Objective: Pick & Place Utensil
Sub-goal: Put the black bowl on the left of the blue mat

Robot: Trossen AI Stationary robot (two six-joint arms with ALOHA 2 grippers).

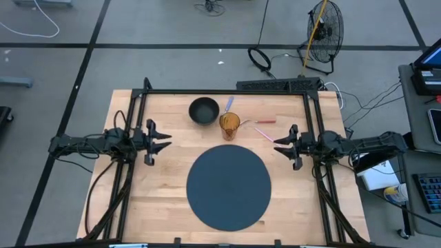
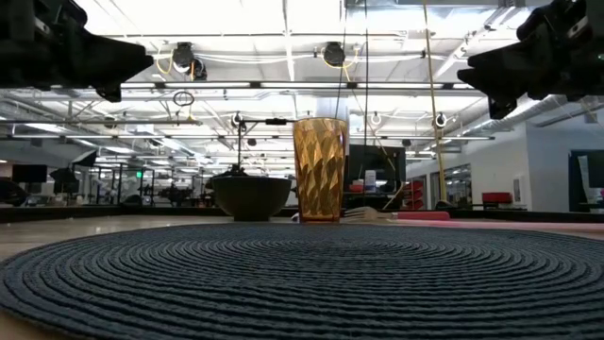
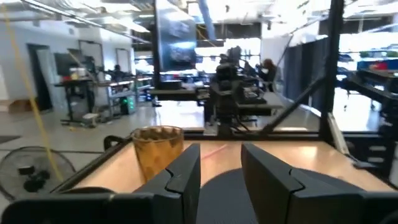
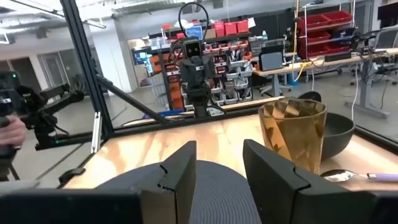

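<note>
A pink-handled utensil (image 1: 264, 122) was seen lying flat on the wooden table (image 1: 138, 200), just beside the amber cup (image 1: 229, 125) on the side toward the right arm. A second, paler utensil (image 1: 262, 133) lay just beside it, angled toward the right gripper. Something blue (image 1: 229, 104) was seen at the cup's far side, the handle of a spoon. A dark bowl (image 1: 203, 110) stood next to the cup, and a round dark placemat (image 1: 229, 187) was spread nearer the table's front. The left gripper (image 1: 165, 140) was held above the table's left side, well apart from the utensils, its fingers (image 3: 180, 177) parted by a narrow gap and gripping nothing. The right gripper (image 1: 279, 145) was held at the right side, near the paler utensil, its fingers (image 4: 177, 171) likewise parted and empty.
</note>
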